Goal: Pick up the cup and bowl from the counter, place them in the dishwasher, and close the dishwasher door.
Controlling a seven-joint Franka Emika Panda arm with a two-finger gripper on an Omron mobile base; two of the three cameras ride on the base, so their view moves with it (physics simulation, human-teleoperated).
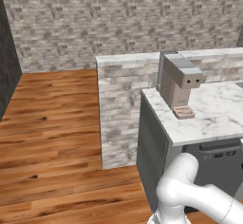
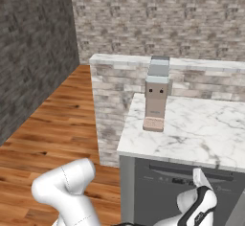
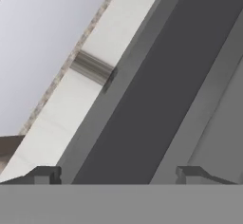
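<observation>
In the left base view, wood floor stretches away on the left, then comes the taller stone-brick ledge (image 1: 123,104), then the counter (image 1: 213,118), its marbled slab running off the right edge. A grey-tan coffee machine (image 1: 179,83) stands upright near the slab's left end, front facing the camera side, its small tan square tray (image 1: 183,112) at its foot. Under the slab's front edge sits the dishwasher (image 1: 216,163); its dark panel stands upright and flush with the cabinet face, long axis horizontal along the counter front, a lighter control strip along its top.

From the right base view the same order holds: dark wall and floor, ledge, then the counter (image 2: 191,134) with the coffee machine (image 2: 157,96) and its tray toward the near edge. The dishwasher door (image 2: 182,196) appears shut below the slab.

The white arm rises from the base, folds at a rounded elbow and reaches low toward the top of the dishwasher front, its wrist just before the door on the right.

In the hand view, the gripper (image 3: 121,174) has its two dark tips spread wide with nothing between them. The camera is rolled, so the pale counter edge and dark door panel run diagonally across.
</observation>
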